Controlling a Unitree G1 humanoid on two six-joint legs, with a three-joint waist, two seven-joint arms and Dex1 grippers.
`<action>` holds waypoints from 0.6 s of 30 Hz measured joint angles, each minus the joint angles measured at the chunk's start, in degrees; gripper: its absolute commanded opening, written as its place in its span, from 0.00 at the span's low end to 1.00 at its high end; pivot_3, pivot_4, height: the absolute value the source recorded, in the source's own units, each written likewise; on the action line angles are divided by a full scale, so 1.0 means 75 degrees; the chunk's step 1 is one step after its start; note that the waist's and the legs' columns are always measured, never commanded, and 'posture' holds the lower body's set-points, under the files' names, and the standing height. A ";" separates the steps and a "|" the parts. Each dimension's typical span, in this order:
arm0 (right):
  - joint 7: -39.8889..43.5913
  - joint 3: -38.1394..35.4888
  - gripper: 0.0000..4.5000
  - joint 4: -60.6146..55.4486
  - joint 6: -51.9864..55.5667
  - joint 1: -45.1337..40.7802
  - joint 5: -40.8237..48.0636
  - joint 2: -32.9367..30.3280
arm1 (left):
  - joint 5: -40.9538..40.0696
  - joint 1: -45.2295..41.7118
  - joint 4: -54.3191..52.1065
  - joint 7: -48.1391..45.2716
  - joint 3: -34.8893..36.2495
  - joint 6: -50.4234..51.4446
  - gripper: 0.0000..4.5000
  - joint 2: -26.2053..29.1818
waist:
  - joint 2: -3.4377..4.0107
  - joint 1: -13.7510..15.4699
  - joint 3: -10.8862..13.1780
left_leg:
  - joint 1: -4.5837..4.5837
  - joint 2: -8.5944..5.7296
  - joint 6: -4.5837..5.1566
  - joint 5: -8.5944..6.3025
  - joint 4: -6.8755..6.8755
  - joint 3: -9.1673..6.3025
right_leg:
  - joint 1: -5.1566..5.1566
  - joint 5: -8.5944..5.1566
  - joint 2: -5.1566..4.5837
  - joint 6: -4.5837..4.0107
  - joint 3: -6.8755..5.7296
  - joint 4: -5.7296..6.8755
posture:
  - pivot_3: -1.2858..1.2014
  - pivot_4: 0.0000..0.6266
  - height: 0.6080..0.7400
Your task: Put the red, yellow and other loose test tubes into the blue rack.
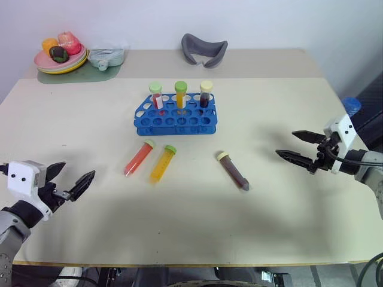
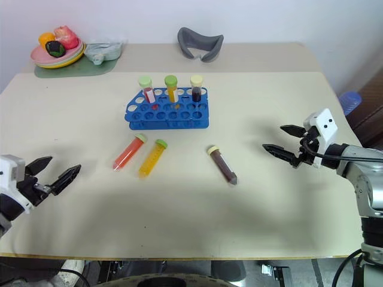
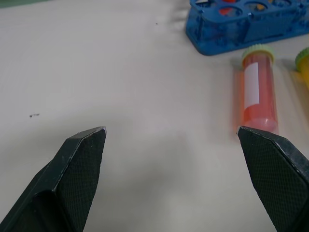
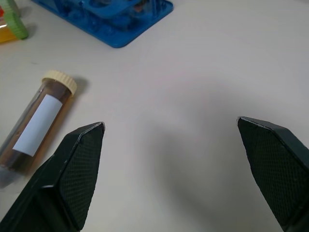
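Progress nil as far as visible: three loose tubes lying flat on the surface (image 1: 287,107), none yet lifted. Far left, left gripper (image 1: 70,182) hovering low over the left part of the surface, jaws spread wide, nothing between them. Next along, red tube (image 1: 138,158) with pale green cap, just in front of the blue rack (image 1: 175,119), cap end toward the rack; just beside it, yellow tube (image 1: 163,164) with green cap, lying roughly parallel. Rack in mid-surface, already carrying three upright capped tubes along its back row, many front holes free. Further right, brown tube (image 1: 233,170) with cream cap, apart from the other two, pointed end toward the near edge. Far right, right gripper (image 1: 301,147) held above the surface, jaws likewise spread and empty, aimed inward toward the brown tube but well apart from it. Left to do, by judgement: all three pick-ups and insertions. Around the back edge: stacked plates with toy food (image 1: 60,58) on a green mat at the left corner, grey curved object (image 1: 204,49) behind the rack. Nothing standing between either gripper and its nearest tube; upright tubes in the back row possibly in the way during insertion.
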 measured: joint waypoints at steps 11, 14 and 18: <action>-0.0003 0.0607 1.00 0.0708 -0.0058 -0.1270 -0.0353 0.0035 | -0.0095 0.0109 -0.0552 0.0359 -0.0030 -0.0022 0.99 -0.0332 | 0.0001 0.0007 0.0000 | -0.0002 0.0001 0.0008 -0.0005 0.0025 0.0002 | 0.0003 0.0001 0.0001 -0.0001 0.0002 0.0012 | 0.52 0.24 1.00; -0.0151 0.0655 1.00 0.0483 0.0093 -0.1238 -0.0356 0.0074 | -0.0154 0.0028 -0.0561 0.0353 -0.0072 0.0015 0.99 -0.0207 | 0.0001 0.0016 0.0000 | -0.0005 0.0001 0.0010 -0.0006 0.0026 0.0002 | 0.0001 0.0001 0.0001 0.0000 0.0002 0.0012 | 0.52 0.24 1.00; -0.0608 0.0622 1.00 -0.0595 0.0979 -0.0917 -0.0156 0.0080 | -0.0240 -0.0630 -0.0730 0.0343 -0.0703 0.0250 0.99 0.0102 | 0.0002 0.0046 0.0000 | -0.0009 0.0000 0.0011 -0.0006 0.0043 -0.0001 | 0.0002 0.0002 0.0002 0.0000 0.0000 0.0027 | 0.52 0.24 1.00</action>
